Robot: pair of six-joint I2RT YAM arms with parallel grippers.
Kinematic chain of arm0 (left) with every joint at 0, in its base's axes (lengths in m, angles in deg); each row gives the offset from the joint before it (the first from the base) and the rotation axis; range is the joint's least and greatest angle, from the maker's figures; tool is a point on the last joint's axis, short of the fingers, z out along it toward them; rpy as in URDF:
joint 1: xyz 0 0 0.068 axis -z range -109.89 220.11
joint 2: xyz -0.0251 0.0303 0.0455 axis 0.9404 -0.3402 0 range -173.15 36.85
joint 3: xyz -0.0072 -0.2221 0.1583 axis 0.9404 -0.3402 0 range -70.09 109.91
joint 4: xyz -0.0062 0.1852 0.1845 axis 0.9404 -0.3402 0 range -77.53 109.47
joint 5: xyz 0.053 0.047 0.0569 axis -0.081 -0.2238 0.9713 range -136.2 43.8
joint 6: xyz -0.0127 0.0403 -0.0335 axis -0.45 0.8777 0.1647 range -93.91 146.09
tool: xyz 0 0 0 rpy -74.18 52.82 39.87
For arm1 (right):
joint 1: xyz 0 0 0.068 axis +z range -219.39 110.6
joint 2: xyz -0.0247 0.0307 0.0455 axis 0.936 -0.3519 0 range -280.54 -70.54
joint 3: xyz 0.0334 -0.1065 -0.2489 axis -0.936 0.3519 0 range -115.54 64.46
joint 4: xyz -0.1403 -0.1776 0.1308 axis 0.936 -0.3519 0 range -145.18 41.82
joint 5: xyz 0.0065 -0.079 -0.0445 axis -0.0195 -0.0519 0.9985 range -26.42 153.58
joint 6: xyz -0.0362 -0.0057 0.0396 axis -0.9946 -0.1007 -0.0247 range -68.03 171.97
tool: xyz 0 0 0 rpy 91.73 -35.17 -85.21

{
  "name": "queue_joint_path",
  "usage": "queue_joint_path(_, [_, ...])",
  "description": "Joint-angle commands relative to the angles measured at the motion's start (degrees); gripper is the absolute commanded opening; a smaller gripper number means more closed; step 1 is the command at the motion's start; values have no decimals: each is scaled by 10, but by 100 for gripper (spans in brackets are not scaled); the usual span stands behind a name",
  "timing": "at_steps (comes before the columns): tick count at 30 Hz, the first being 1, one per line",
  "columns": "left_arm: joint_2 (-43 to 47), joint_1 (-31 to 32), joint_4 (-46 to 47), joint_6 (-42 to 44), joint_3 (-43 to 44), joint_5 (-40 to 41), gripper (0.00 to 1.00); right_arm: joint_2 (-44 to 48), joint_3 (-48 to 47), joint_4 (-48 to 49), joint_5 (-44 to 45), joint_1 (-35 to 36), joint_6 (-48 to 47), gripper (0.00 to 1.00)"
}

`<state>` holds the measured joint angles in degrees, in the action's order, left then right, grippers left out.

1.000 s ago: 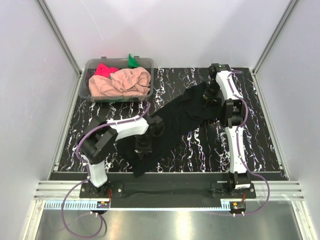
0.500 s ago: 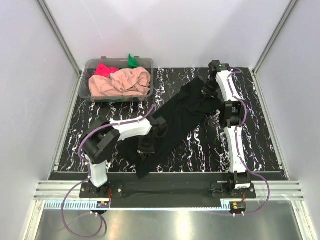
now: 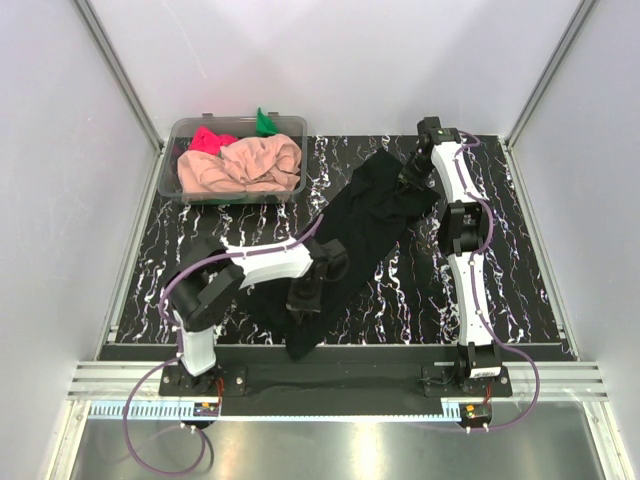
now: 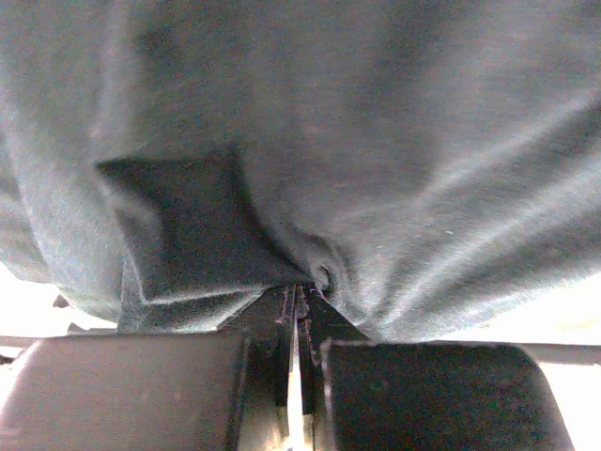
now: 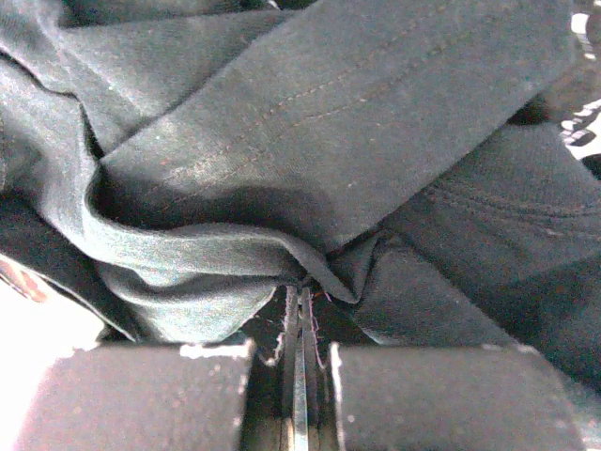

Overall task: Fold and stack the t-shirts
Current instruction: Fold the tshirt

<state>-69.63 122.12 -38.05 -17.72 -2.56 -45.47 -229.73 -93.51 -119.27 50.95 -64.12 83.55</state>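
Large black cloth t-shirt is stretched in a diagonal band across the black white-veined marble tabletop, running from 7 o'clock to 1 o'clock. Its near tail is seen reaching the near table edge at about 6 o'clock; whether it overhangs cannot be told. Left gripper is pressed together on a bunched fold of the black shirt near the 7 o'clock end; in the left wrist view cloth is pinched right at the fingertips. Right gripper is likewise pinched shut on a hemmed fold at the 1 o'clock end, close to the far table edge. Clear plastic tub is set in the 10 o'clock corner, well apart from the black shirt. In it a crumpled peach-pink t-shirt is piled, with a bright pink-red t-shirt and a green t-shirt at its far side. Bare marble is left at 8 to 9 o'clock between tub and left arm, and in strips at 3 to 5 o'clock on both sides of the right arm.
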Motion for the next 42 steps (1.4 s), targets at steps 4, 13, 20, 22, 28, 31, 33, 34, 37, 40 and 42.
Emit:
queue_joint_path(4, [-39,17,72,23,55,-37,0,11,-1,23,-40,28,-16,0])
queue_joint_path(13, [-75,38,82,51,103,-49,0,5,-15,27,-53,40,-5,0])
queue_joint_path(20, [-51,42,90,57,84,-35,0,13,-21,39,-36,38,-21,10])
queue_joint_path(22, [-40,42,89,52,76,-24,0,31,-12,40,-17,36,-36,16])
queue_joint_path(28, [35,37,63,30,73,51,36,127,47,34,16,32,-63,39])
queue_joint_path(31, [83,15,45,25,80,77,49,188,78,16,29,32,-69,40])
queue_joint_path(33, [110,-12,41,30,77,83,56,241,114,1,21,32,-72,41])
queue_joint_path(34, [134,-34,31,36,77,87,57,261,133,0,12,33,-72,43])
queue_joint_path(37, [155,-71,-4,47,63,83,57,351,244,-2,-27,45,-69,41])
queue_joint_path(40, [169,-104,-34,63,45,94,57,460,409,30,-46,97,-52,41])
queue_joint_path(42, [175,-114,-44,71,38,101,57,548,553,85,-49,143,-9,41])
